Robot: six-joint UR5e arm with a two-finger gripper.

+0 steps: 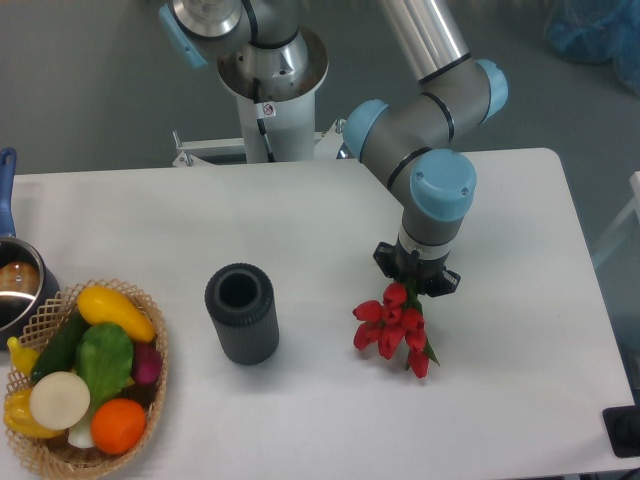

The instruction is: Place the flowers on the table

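The hand (416, 283) is closed on the stems, and the flowers (392, 328) hang directly below it just above the desk (300, 230), blooms pointing toward the camera.

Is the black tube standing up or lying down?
Standing up. The black tube sits on the table with its round open mouth facing up, so you can look down inside it.
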